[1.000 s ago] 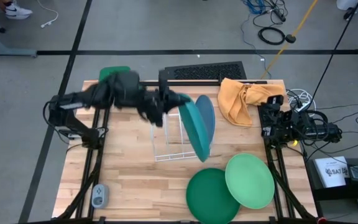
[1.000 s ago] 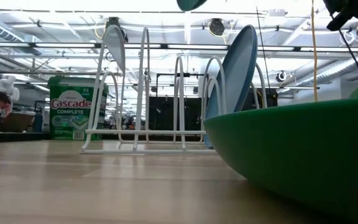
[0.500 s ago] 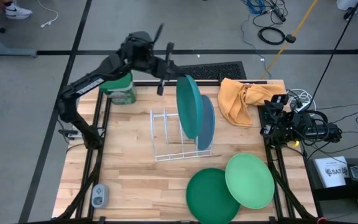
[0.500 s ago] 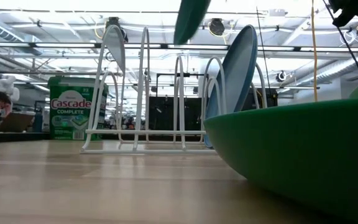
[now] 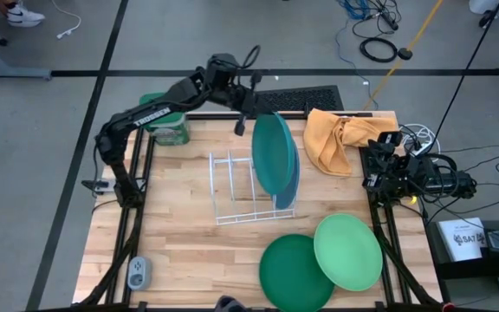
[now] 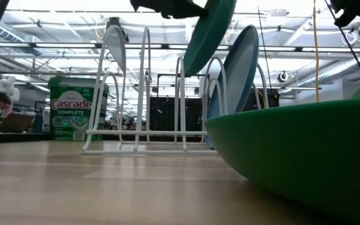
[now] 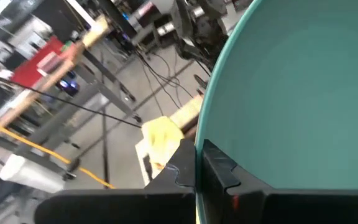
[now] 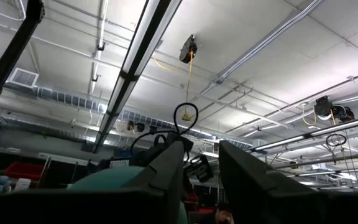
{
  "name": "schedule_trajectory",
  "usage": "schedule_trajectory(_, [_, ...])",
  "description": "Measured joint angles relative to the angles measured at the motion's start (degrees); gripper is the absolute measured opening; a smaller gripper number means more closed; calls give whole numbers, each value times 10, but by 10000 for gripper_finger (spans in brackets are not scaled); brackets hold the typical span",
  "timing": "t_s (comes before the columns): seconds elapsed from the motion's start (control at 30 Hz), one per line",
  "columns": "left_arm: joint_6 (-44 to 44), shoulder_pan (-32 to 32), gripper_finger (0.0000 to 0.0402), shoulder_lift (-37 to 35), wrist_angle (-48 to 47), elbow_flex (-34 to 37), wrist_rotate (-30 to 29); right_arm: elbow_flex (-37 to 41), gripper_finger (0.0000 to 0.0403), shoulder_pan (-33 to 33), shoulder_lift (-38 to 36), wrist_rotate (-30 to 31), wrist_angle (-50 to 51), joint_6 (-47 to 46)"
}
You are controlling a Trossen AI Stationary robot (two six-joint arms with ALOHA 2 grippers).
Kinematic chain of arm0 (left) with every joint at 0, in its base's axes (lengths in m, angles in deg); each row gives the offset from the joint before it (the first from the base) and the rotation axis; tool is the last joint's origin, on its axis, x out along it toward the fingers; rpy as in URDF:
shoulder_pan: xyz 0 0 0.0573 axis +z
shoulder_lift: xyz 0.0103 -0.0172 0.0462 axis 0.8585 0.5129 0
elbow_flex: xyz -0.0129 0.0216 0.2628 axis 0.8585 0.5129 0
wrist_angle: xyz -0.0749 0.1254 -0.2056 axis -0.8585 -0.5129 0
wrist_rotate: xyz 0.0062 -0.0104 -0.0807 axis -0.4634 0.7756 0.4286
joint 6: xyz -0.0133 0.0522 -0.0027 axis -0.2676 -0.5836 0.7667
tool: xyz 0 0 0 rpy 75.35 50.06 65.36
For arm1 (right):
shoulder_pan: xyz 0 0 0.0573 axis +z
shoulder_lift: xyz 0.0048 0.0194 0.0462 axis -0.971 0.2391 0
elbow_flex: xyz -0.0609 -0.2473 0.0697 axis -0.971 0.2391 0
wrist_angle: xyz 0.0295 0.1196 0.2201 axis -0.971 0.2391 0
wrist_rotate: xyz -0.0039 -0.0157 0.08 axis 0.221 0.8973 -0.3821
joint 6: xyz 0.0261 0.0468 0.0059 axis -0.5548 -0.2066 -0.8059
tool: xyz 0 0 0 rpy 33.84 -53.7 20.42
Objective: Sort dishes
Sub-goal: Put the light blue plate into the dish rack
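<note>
My left gripper is above the far side of the white wire rack and is shut on the teal plate, which hangs on edge over the rack's right half. The blue plate stands on edge in the rack's right-end slot, leaning on a wire hoop. The dark green plate lies flat near the near edge. The light green plate lies to its right, overlapping its rim. My right gripper is open, parked on the folded arm at the table's right edge. My left gripper pinches the teal plate's rim, one finger on the plate's inner face and the other on its back. The fingers come from the far side, slanting down. The plate is lifted clear, on edge and tilted, hanging below the gripper over the rack.
A green lidded Cascade tub stands at the far left corner. An orange cloth lies at the far right, a black textured mat beyond the far edge. Bare wood lies left of the rack. People sit in the room beyond.
My left gripper has swung from over the rack toward the far edge, then a little right, keeping hold of the teal plate. The plate has turned more upright and come down toward the rack's right half.
</note>
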Motion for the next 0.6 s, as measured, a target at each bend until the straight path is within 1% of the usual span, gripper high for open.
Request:
schedule_trajectory(0.3, [-2,0,0,18,-9,0,-1,0,98,0,0,0,0,0])
schedule_trajectory(0.6, [1,0,14,20,-18,0,-7,0,98,0,0,0,0,0])
